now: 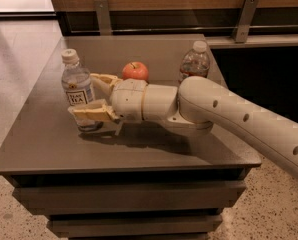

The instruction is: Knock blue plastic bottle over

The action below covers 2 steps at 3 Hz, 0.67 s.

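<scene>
The blue plastic bottle (77, 90) stands upright on the left part of the grey table (39, 139). It is clear, with a white cap and a pale label bearing a dark "TEA" box. My gripper (92, 96) is open at the bottle's right side. The near finger (91, 113) crosses in front of the bottle's lower part. The far finger (102, 78) lies just to the right of and behind the bottle. My white arm (229, 114) reaches in from the right, low over the table.
A red apple (135, 70) sits behind my wrist. A ribbed clear water bottle (194, 62) stands at the back right. A wooden wall with metal brackets (103, 14) runs behind the table. The table's left and front edges drop to the floor.
</scene>
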Each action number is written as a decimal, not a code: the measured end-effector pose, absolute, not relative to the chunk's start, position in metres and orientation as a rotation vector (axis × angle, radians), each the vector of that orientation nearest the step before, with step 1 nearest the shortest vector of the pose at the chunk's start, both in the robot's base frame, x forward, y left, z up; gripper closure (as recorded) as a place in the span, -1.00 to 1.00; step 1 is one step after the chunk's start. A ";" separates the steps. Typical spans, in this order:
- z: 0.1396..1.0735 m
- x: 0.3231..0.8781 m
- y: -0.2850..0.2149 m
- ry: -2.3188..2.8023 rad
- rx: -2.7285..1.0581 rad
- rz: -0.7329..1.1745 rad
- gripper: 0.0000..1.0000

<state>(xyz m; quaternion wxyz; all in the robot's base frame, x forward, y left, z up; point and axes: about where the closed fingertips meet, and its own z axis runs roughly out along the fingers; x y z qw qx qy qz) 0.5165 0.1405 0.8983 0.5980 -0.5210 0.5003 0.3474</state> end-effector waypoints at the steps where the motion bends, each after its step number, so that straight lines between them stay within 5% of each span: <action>1: 0.898 0.516 0.144 1.160 -1.207 0.812 0.31; 2: 0.897 0.516 0.144 1.164 -1.211 0.811 0.74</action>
